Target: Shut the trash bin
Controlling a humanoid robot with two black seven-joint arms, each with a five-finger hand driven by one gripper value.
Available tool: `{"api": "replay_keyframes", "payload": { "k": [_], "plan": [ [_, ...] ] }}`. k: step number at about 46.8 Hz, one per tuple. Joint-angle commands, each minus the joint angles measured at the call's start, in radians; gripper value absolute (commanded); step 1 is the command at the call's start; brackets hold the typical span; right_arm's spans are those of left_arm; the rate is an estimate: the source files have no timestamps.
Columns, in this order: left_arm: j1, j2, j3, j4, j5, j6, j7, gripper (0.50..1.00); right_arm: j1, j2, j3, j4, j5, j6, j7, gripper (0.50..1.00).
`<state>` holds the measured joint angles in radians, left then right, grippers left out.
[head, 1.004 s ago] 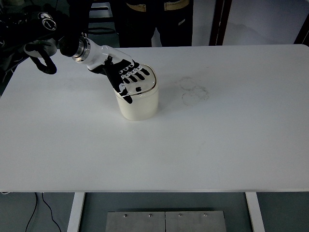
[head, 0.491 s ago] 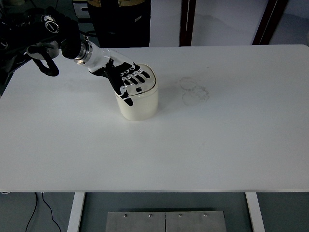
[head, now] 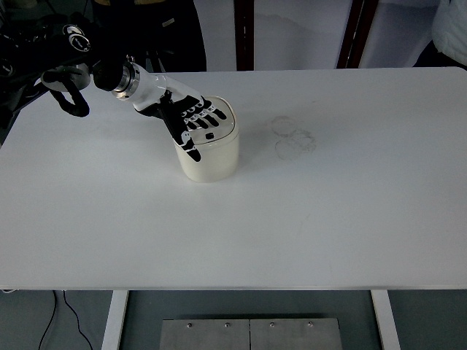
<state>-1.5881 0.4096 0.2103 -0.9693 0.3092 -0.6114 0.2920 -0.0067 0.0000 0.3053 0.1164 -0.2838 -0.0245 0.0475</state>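
A small cream trash bin (head: 210,157) stands left of the table's middle, its lid lying flat on top. My left hand (head: 194,120) comes in from the upper left and rests palm down on the lid, fingers spread flat across it, thumb hanging over the bin's left side. It grips nothing. The right arm is out of view.
The white table (head: 328,211) has faint ring marks (head: 292,135) right of the bin. A person stands behind the far edge at the top left (head: 146,29). Dark table legs or poles (head: 244,33) show at the back.
The hand stays flat on the lid and has shifted slightly. The person behind the table has moved to the left.
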Motion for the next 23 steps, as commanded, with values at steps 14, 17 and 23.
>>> {"api": "replay_keyframes", "payload": {
  "k": [14,17,23],
  "plan": [
    [-0.009,0.009,-0.02,0.078,-0.105,0.001,-0.004,1.0,0.001,0.0,0.0,-0.001,0.0,0.0,0.0,0.991],
    [-0.009,0.011,-0.025,0.096,-0.142,0.001,-0.005,1.0,0.001,0.0,0.0,0.0,0.0,0.0,0.0,0.991],
    [-0.003,0.012,-0.051,0.132,-0.219,0.001,-0.01,1.0,0.001,0.0,0.0,0.0,0.0,0.0,0.0,0.991]
  ]
}}
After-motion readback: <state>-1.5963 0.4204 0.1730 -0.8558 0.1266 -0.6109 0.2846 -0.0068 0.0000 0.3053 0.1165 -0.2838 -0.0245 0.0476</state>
